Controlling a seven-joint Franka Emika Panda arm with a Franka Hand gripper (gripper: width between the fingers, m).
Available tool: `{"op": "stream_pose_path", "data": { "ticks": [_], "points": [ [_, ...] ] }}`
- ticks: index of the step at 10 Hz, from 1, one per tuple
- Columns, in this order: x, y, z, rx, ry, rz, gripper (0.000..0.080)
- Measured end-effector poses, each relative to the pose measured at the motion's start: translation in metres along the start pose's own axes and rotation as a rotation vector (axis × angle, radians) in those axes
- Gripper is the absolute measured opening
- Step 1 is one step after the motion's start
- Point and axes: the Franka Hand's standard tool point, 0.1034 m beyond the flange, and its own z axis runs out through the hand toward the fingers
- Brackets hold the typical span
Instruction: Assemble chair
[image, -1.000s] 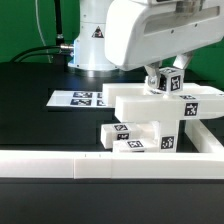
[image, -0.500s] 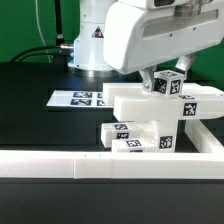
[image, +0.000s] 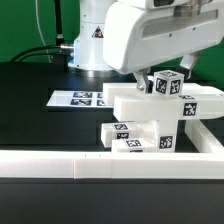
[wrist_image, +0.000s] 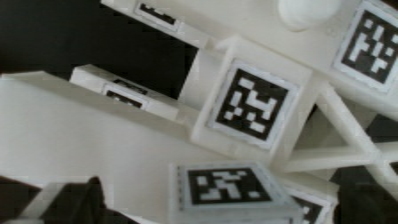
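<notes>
The chair (image: 160, 108) stands partly joined at the exterior view's right: white tagged panels and blocks stacked against the border rail. A small white leg cube (image: 167, 84) with black-and-white tags sits on top of its upper panel. My gripper (image: 165, 78) hangs right over this cube, open, one finger on each side and clear of it. In the wrist view the cube's tagged top (wrist_image: 228, 185) lies between my two dark fingertips (wrist_image: 68, 202), with a gap on both sides. A panel with a larger tag (wrist_image: 254, 103) lies beyond it.
The marker board (image: 78, 98) lies flat on the black table at the exterior view's left of the chair. A long white border rail (image: 90, 166) runs along the front and turns back along the right side (image: 208, 134). The robot's base (image: 88, 40) stands behind.
My fingers, shut on the leg cube a second ago, have spread apart and let go of it. The cube stays on the upper panel.
</notes>
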Motion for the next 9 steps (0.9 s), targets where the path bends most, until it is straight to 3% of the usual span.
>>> {"op": "stream_pose_path", "data": {
  "ticks": [4,7,9],
  "points": [
    [-0.006,0.005,-0.03,-0.004,0.025,0.012,0.0649],
    [-0.007,0.003,-0.023,0.005,0.002,0.013,0.0649],
    [-0.012,-0.004,-0.019,0.01,-0.084,-0.013,0.0649]
  ]
}}
